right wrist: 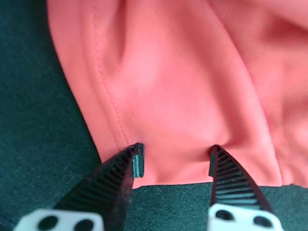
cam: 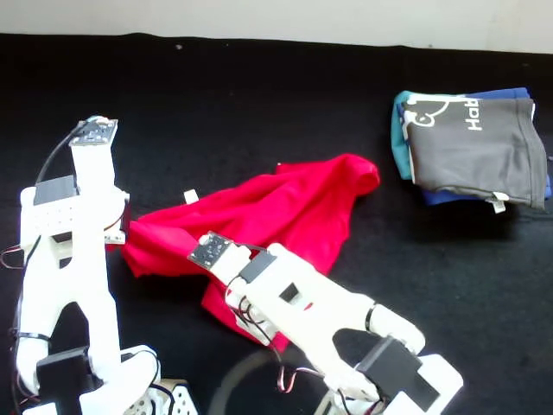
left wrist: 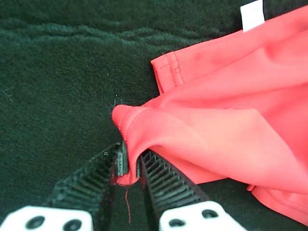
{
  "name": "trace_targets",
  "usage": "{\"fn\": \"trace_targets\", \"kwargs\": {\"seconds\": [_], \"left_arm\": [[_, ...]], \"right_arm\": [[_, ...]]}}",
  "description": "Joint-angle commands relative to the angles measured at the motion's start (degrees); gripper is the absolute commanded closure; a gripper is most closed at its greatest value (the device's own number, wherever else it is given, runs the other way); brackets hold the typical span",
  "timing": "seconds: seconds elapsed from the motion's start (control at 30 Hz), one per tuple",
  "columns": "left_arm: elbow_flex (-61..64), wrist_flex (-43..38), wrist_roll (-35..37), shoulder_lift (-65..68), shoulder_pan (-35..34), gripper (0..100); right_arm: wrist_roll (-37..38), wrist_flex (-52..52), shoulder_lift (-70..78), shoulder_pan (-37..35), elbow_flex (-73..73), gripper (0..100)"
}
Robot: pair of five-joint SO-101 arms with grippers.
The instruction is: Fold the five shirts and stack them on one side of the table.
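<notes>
The red shirt [cam: 285, 212], a smooth knit fabric with stitched hems, lay crumpled in loose folds near the middle of the black, felt-textured worktop [cam: 259, 95]. The left pincer [left wrist: 129, 168] was pressed together on a bunched fold of the hemmed edge, with the cloth held between its ribbed black fingers [left wrist: 91, 185]. The right pincer [right wrist: 175, 161] stood spread, both tips resting on another hemmed edge of the same garment. A small white rectangular label [left wrist: 252, 14] projected from the shirt's far edge. At the right side of the worktop, well apart, sat a stack [cam: 471, 147] of folded garments: a dark grey shirt [cam: 475, 160] with white print on top, a blue shirt [cam: 445, 197] beneath it, and a teal shirt [cam: 399, 138] showing at one side.
</notes>
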Motion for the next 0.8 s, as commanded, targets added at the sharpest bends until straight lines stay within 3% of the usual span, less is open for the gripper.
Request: {"fn": "trace_targets", "kwargs": {"seconds": [0.0, 0.13, 0.33, 0.5, 0.77], "left_arm": [[-0.75, -0.62, 0.35, -0.22, 0.4, 99], [-0.75, -0.7, 0.18, -0.22, -0.57, 99], [-0.84, -0.7, 0.09, -0.22, -1.63, 99], [-0.75, -0.44, 0.09, -0.22, -1.54, 99], [-0.31, -0.26, 0.09, 0.22, 1.89, 99]], "right_arm": [[0.0, -1.71, 2.33, 1.01, 0.04, 84.2], [0.0, -1.71, 2.33, 4.79, 0.04, 99.8], [1.76, -1.71, 1.1, 13.23, -0.04, 99.3], [5.63, 1.71, -8.75, 19.65, -0.04, 99.3], [16.44, 3.56, -21.41, 33.01, 0.48, 99.3]]}}
